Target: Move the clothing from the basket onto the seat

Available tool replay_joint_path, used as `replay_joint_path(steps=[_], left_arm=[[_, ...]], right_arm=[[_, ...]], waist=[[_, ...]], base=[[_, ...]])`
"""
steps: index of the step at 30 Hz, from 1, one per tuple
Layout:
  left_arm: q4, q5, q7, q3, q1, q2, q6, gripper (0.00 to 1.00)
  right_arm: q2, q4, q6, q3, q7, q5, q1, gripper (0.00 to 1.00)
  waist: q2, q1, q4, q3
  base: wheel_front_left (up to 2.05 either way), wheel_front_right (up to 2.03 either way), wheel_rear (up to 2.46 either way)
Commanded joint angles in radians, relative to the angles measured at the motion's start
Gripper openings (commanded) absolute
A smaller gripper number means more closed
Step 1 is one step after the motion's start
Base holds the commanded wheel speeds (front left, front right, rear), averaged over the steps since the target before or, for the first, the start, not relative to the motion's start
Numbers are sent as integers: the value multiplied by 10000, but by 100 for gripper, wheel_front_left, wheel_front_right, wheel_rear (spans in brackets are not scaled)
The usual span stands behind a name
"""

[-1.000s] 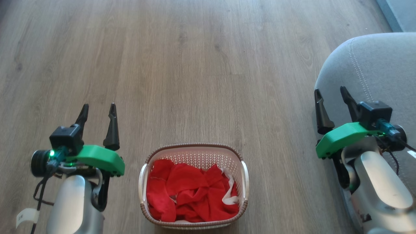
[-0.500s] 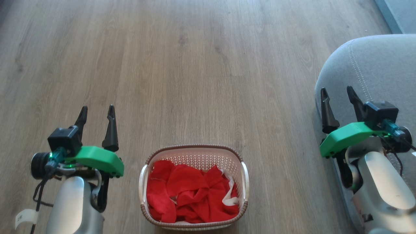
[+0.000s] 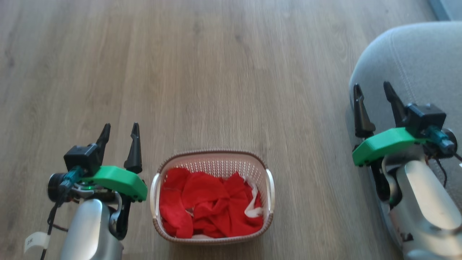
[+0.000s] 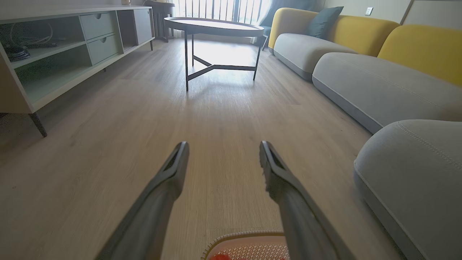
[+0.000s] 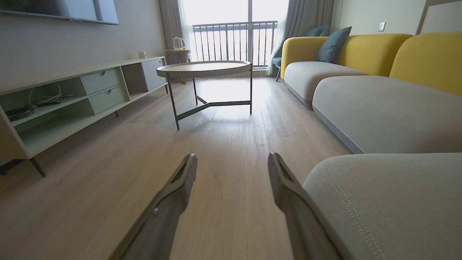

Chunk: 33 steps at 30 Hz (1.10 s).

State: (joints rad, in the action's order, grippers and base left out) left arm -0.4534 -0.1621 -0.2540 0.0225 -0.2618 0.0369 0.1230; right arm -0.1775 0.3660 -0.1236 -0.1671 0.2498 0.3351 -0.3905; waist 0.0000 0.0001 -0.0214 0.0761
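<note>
The cream basket with a brown rim stands on the wooden floor at the bottom middle of the head view, and its far rim peeks into the left wrist view. Red clothing with white trim fills it. My left gripper hangs open just left of the basket, empty. My right gripper is open and empty beside the rounded corner of the grey seat, which fills the right side of the wrist views.
A round metal-legged coffee table stands far ahead on the wooden floor. A low green shelf unit runs along the left wall. More grey cushions with yellow backs line the right.
The left gripper has shifted closer to the basket's left side. The right gripper has risen slightly along the seat corner. The head view has tilted a little.
</note>
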Motion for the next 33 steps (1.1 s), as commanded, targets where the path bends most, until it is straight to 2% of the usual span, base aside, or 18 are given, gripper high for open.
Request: replay_joint_path(steps=[1,19,27,33], left_arm=[[236,-119,-78,-195,-295,134,-43,100],[-923,-802,-78,1312,-1391,133,-390,100],[-2088,-1055,-78,1998,-2149,133,-496,100],[-3383,-601,-78,2724,-2926,133,-649,100]], right_arm=[[18,-464,-71,-158,120,-40,-616,100],[-151,-2086,-71,-184,120,-102,-2438,100],[-241,-2329,-71,-166,120,-92,-2858,100],[-134,-2376,-71,-58,120,-33,-2912,100]], waist=[[0,-1,-129,460],[0,-1,-680,4153],[0,-1,-888,5402],[0,-1,-1068,6119]], base=[[0,0,0],[0,0,0],[0,0,0],[0,0,0]])
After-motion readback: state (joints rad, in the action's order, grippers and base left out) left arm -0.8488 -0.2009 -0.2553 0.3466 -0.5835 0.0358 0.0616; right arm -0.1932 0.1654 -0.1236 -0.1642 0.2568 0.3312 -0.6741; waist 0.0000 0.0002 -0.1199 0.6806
